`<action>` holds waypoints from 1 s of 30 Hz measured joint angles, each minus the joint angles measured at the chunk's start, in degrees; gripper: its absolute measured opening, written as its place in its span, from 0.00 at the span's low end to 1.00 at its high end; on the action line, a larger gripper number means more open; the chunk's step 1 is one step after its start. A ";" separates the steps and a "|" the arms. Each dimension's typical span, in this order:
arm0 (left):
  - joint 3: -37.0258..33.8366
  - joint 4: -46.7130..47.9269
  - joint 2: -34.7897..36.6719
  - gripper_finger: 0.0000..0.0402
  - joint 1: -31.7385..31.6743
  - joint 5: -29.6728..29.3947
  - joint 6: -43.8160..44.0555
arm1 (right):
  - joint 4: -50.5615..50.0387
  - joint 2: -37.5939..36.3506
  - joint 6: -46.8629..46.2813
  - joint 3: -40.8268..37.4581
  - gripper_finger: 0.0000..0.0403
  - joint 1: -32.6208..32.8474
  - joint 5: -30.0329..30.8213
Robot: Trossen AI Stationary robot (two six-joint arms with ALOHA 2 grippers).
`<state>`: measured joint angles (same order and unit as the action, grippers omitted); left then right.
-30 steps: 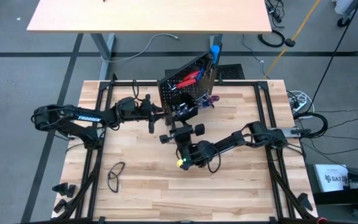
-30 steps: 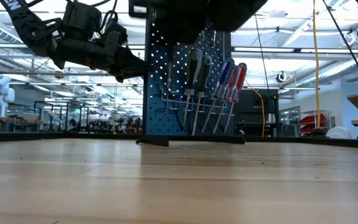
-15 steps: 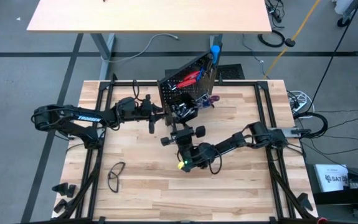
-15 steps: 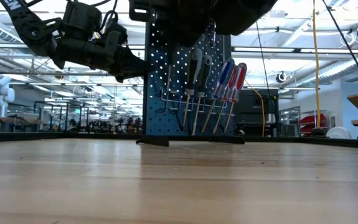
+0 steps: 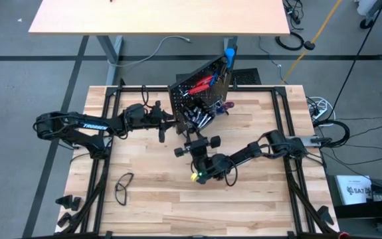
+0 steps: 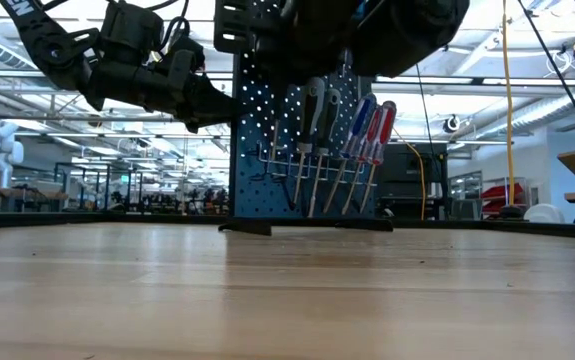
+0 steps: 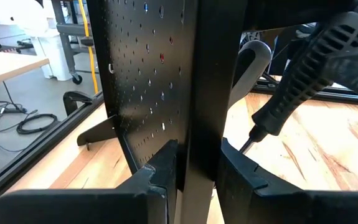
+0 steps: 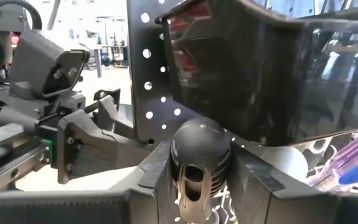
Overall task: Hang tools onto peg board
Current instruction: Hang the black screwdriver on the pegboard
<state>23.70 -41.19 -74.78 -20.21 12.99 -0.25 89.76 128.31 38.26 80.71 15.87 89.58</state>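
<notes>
Screwdriver (image 8: 198, 163) apparently between right gripper (image 8: 197, 171) fingers

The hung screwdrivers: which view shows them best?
The low view: the screwdrivers hang in a row on the board, seen side-on. The high view shows only a cluster of handles from above. The left wrist view catches one handle; the right wrist view only blurred handles.
</notes>
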 joint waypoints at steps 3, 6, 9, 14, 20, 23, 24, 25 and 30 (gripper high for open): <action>0.00 0.04 0.00 0.21 0.00 0.00 0.02 | 0.06 0.00 0.11 0.00 0.27 -0.40 0.11; 0.00 0.15 0.00 0.21 0.00 0.00 0.02 | 0.06 0.00 0.56 0.00 0.27 -0.56 0.56; 0.00 0.29 0.00 0.21 0.00 0.00 -0.02 | 0.06 -0.07 0.59 -0.02 0.27 -0.49 0.59; 0.02 0.58 0.00 0.21 0.00 0.00 -0.08 | 0.11 -1.10 0.47 -0.05 0.27 -0.06 0.71; 0.00 0.62 0.00 0.21 0.04 -0.52 -0.28 | 0.09 -2.45 1.89 -0.04 0.27 0.82 0.11; -0.02 0.61 0.00 0.21 0.04 -0.57 -0.28 | 0.06 -2.47 2.89 -0.02 0.27 0.72 0.17; -0.02 0.63 0.00 0.21 0.04 -0.59 -0.28 | 0.06 -2.47 2.81 -0.02 0.27 0.69 0.17; -0.02 0.66 0.00 0.21 0.04 -0.59 -0.28 | 0.06 -2.47 2.75 -0.02 0.27 0.69 0.17; -0.02 0.68 0.00 0.21 0.02 -0.72 -0.29 | 0.11 -2.47 3.85 -0.02 0.27 0.66 0.22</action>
<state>23.68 -40.51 -74.78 -20.18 12.27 -0.54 89.86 125.84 42.11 80.68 16.53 89.80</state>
